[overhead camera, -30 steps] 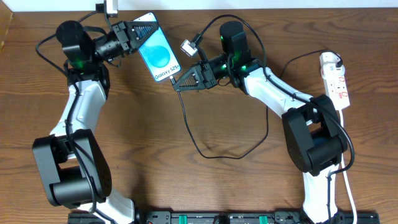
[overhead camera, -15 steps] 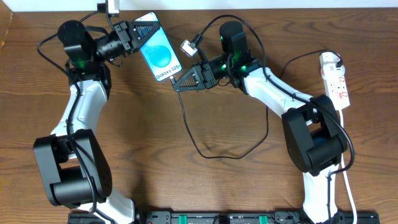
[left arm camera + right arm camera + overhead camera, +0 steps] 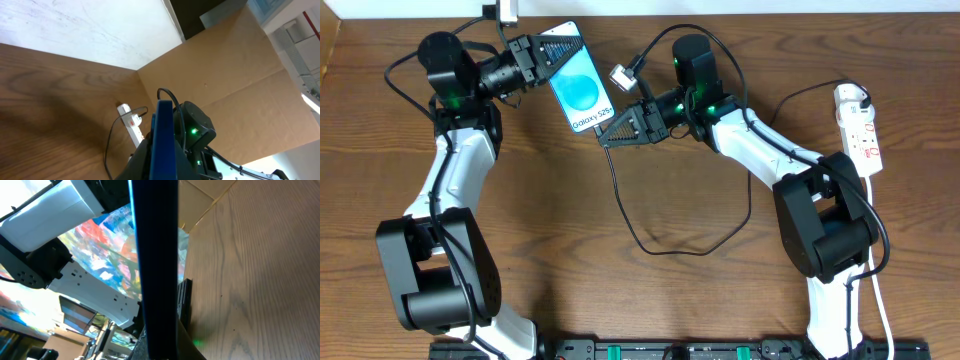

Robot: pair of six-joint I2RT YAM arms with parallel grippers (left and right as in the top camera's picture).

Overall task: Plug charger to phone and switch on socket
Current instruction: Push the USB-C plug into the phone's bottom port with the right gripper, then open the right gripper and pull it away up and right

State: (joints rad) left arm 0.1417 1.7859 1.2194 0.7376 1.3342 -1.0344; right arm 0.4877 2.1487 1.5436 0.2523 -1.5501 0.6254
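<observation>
The phone [image 3: 580, 88], blue screen up, is held tilted above the table by my left gripper [image 3: 544, 53], which is shut on its far end. In the left wrist view the phone [image 3: 163, 137] shows edge-on between the jaws. My right gripper [image 3: 611, 133] is shut on the charger's small plug tip, right at the phone's near end. The black charger cable [image 3: 660, 250] loops over the table to the white socket strip [image 3: 861, 132] at the far right. In the right wrist view the phone [image 3: 156, 255] is a dark edge-on bar; the plug tip is hidden.
The socket strip also shows in the left wrist view [image 3: 131, 123], with the right arm [image 3: 197, 131] behind the phone. A cardboard wall [image 3: 225, 75] stands past the table's right side. The strip's white cord [image 3: 880, 310] runs down the right edge.
My left gripper and the phone have shifted slightly right, towards my right gripper. The right gripper has hardly moved.
</observation>
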